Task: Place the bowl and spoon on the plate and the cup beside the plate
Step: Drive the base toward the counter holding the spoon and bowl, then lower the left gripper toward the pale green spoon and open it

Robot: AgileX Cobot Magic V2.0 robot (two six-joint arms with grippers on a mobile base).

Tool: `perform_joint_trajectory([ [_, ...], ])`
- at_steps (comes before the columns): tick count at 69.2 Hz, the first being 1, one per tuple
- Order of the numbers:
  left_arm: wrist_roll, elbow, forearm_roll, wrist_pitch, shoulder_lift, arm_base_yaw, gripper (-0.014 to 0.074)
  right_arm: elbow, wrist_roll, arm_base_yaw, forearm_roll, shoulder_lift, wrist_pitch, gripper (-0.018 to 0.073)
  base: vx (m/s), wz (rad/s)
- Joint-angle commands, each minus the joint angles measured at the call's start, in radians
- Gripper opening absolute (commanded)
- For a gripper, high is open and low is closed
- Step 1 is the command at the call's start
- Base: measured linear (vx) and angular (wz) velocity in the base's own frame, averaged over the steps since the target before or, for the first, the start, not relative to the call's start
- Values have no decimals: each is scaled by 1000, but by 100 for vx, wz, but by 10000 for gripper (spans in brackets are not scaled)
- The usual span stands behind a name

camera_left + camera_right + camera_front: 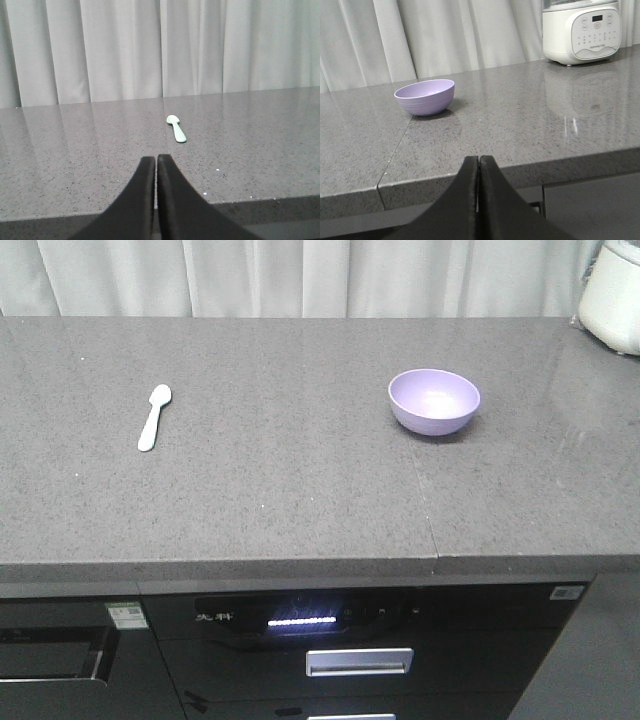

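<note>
Lavender bowl (434,401) and mint spoon (154,417) lie well apart.

Grey speckled desk (300,500) fills mid-frame, a pale pleated curtain (300,275) runs along the top, white cooker (612,295) upper right, black cabinet front (230,660) with glowing display below.

Nothing I can properly read from here. Under the countertop (300,490), the black panel (370,618) shows two pale characters (212,617) beside a glowing bar (302,622), too blurred to read. There's a sticker (122,612) under the countertop's left end and a label (567,592) under its right end, print too tiny. The white cooker (581,31) at the countertop's far right has button legends and a brand line, unreadable.
</note>
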Motion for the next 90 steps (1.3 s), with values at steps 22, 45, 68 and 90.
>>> perform_joint_trajectory([
  [22,-8,-8,-8,-71,-14,4,-6,4,-14,-5,-4,-10,-71,-11,16,4],
  [45,-8,-8,-8,-71,-14,4,-6,4,-14,-5,-4,-10,-71,-11,14,-4],
  [68,-8,-8,-8,-71,-14,4,-6,4,-14,-5,-4,-10,-71,-11,11,-5],
  [90,-8,-8,-8,-71,-14,4,-6,4,-14,-5,-4,-10,-71,-11,5,-1],
])
